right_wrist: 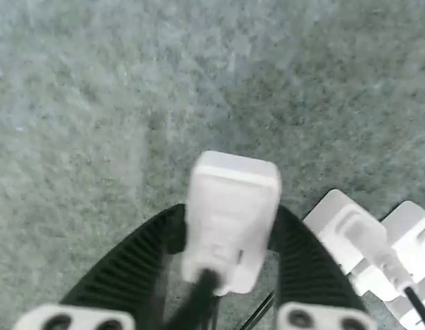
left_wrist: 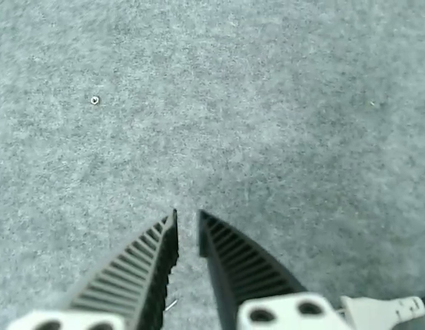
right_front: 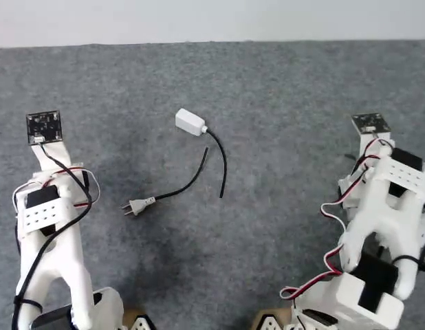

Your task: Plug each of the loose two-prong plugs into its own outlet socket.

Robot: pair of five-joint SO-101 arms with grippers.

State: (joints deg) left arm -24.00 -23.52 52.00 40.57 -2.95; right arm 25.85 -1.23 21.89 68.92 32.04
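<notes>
A white socket block (right_front: 190, 122) with a black cord lies on the grey carpet at mid-table. A white two-prong plug (right_front: 133, 205) lies nearer the front, its cord curving back toward the block. The left arm (right_front: 44, 206) stands at the left and the right arm (right_front: 384, 206) at the right, both well away from them. My left gripper (left_wrist: 188, 216) hangs over bare carpet, its fingers almost together with nothing between them. My right gripper (right_wrist: 230, 212) is shut on another white block (right_wrist: 233, 206) with a black cord leaving its near end.
A tiny screw (left_wrist: 94, 100) lies on the carpet ahead of the left gripper. White connector parts with a thin cable (right_wrist: 364, 240) sit beside the right gripper. The grey carpet (right_front: 281, 103) reaches to the far wall.
</notes>
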